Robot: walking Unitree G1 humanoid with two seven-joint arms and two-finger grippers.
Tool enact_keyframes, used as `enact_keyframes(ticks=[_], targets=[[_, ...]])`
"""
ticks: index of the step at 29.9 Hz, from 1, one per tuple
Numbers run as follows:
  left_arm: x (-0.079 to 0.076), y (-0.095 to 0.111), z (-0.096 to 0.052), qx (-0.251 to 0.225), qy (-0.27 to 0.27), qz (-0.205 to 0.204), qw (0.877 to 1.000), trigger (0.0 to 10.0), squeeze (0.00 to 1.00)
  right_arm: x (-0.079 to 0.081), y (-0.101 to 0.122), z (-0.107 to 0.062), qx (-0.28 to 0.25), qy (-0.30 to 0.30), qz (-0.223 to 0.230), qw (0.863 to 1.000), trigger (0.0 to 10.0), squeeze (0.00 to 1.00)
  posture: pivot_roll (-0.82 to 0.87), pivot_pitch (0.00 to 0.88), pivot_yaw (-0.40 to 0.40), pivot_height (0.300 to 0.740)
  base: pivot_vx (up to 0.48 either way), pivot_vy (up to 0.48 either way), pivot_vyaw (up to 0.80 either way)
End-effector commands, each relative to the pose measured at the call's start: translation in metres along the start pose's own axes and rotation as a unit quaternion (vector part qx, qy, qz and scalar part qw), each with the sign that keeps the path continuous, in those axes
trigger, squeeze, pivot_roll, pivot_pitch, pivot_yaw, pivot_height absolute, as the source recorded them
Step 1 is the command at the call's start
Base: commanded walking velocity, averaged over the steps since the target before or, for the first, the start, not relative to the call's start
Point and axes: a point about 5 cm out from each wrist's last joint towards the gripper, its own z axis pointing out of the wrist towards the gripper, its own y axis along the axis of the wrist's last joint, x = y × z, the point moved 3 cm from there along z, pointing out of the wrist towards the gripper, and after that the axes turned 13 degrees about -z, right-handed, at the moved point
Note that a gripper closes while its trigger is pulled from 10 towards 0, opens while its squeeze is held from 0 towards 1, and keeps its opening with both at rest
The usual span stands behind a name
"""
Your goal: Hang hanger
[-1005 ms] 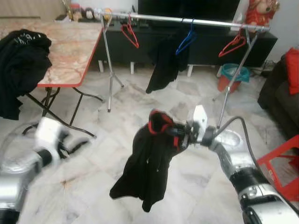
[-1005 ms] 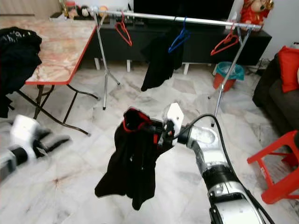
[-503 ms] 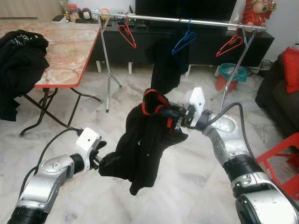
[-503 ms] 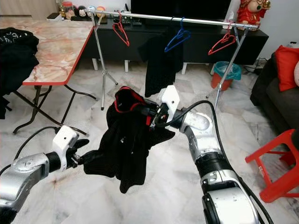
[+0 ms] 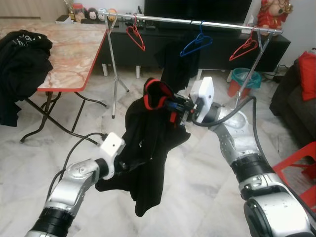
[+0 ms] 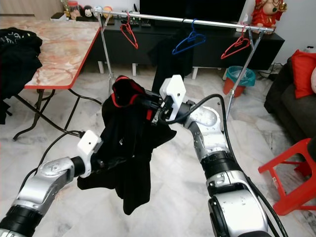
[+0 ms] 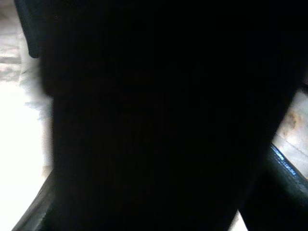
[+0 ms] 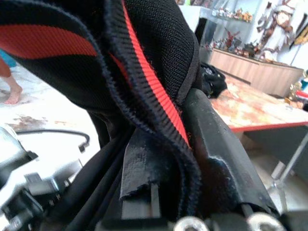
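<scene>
So we've got our right gripper (image 5: 174, 109) pinched on the black garment (image 5: 148, 148) by its red-trimmed collar, held up in front of the clothes rail (image 5: 197, 22). Our left gripper (image 6: 111, 163) is buried in the lower fabric (can't tell how its fingers sit).

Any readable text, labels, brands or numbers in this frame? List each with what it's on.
None can be read.
Black clothes on the table: a pale mark near the top, too blurred to read.
Jars at the table's far end: labels too small to read.
Black garment held by the right claw and left claw: no print seen.
</scene>
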Motion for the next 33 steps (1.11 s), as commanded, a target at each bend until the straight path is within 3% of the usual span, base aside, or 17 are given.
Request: enact_keyframes(ticks=[1, 9, 14, 15, 16, 17, 19, 33], targets=[[-0.005, 0.0, 0.006, 0.006, -0.016, 0.013, 1.0, 10.0, 0.0, -0.008, 0.023, 0.011, -0.032, 0.002, -0.028, 0.999, 0.0, 0.0, 0.08, 0.0, -0.071, 0.74, 0.0, 0.0, 0.0], [-0.016, -0.006, 0.013, 0.033, -0.042, 0.02, 0.998, 10.0, 0.0, -0.009, 0.032, 0.022, -0.046, 0.002, -0.032, 0.998, 0.0, 0.0, 0.07, 0.0, -0.068, 0.74, 0.0, 0.0, 0.0], [-0.006, -0.013, 0.016, 0.042, -0.01, 0.032, 0.999, 9.7, 0.0, -0.016, 0.045, 0.028, -0.063, -0.007, -0.037, 0.997, 0.0, 0.0, 0.07, 0.0, -0.069, 0.74, 0.0, 0.0, 0.0], [-0.001, -0.014, 0.017, 0.041, 0.012, 0.038, 0.998, 4.7, 0.0, -0.02, 0.05, 0.03, -0.067, -0.011, -0.04, 0.997, 0.0, 0.0, 0.07, 0.0, -0.069, 0.74, 0.0, 0.0, 0.0], [0.002, -0.015, 0.017, 0.039, 0.023, 0.041, 0.998, 4.7, 0.0, -0.021, 0.052, 0.031, -0.068, -0.013, -0.041, 0.997, 0.0, 0.0, 0.07, 0.0, -0.069, 0.74, 0.0, 0.0, 0.0], [0.004, -0.015, 0.018, 0.036, 0.035, 0.039, 0.998, 2.5, 0.0, -0.022, 0.053, 0.031, -0.071, -0.015, -0.042, 0.997, 0.0, 0.0, 0.06, 0.0, -0.07, 0.74, 0.0, 0.0, 0.0], [0.009, -0.014, 0.018, 0.03, 0.051, 0.033, 0.998, 0.0, 0.0, -0.024, 0.056, 0.032, -0.074, -0.017, -0.042, 0.996, 0.0, 0.0, 0.06, 0.0, -0.07, 0.74, 0.0, 0.0, 0.0], [0.017, -0.005, 0.019, -0.007, 0.076, 0.041, 0.996, 0.0, 0.0, -0.023, 0.059, 0.035, -0.081, -0.016, -0.039, 0.996, 0.0, 0.0, 0.06, 0.0, -0.075, 0.74, 0.0, 0.0, 0.0]])
